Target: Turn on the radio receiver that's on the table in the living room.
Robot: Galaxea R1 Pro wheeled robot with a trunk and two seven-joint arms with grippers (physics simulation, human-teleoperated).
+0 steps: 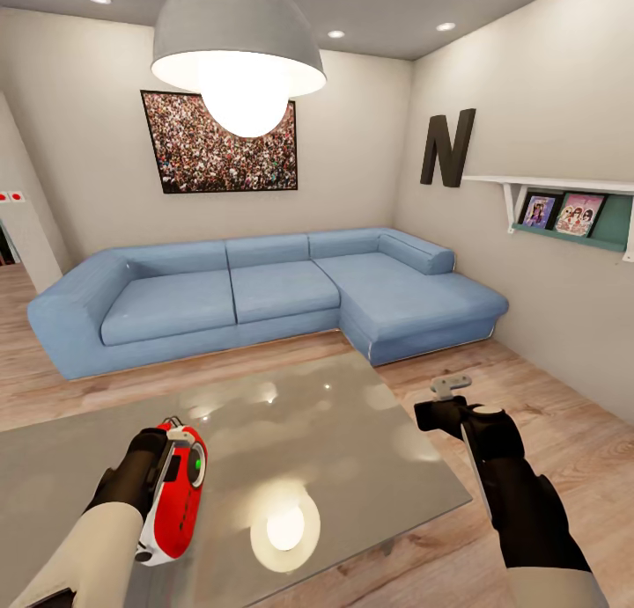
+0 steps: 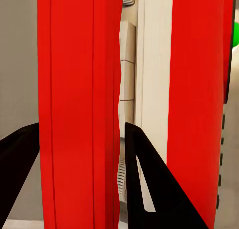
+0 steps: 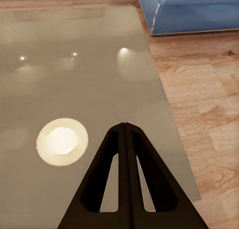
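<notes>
The red radio receiver point(image 1: 179, 495) with white sides is over the near left part of the glossy grey table point(image 1: 352, 432), upright, its long side running from near to far. My left gripper point(image 1: 164, 464) is shut on it. In the left wrist view, black fingers point(image 2: 149, 189) press both sides of a red panel of the radio point(image 2: 79, 89). A green spot point(image 1: 199, 458) shows on the radio's front. My right gripper point(image 1: 451, 385) is shut and holds nothing, hanging over the table's right edge; the right wrist view shows its tips point(image 3: 124, 128) together above the tabletop point(image 3: 74, 89).
A blue L-shaped sofa point(image 1: 264, 296) stands beyond the table. A white pendant lamp point(image 1: 238, 54) hangs in front of a crowd picture point(image 1: 189, 155). On the right wall are a black letter N point(image 1: 447, 148) and a shelf point(image 1: 563, 212). Wood floor point(image 1: 546, 432) lies to the right.
</notes>
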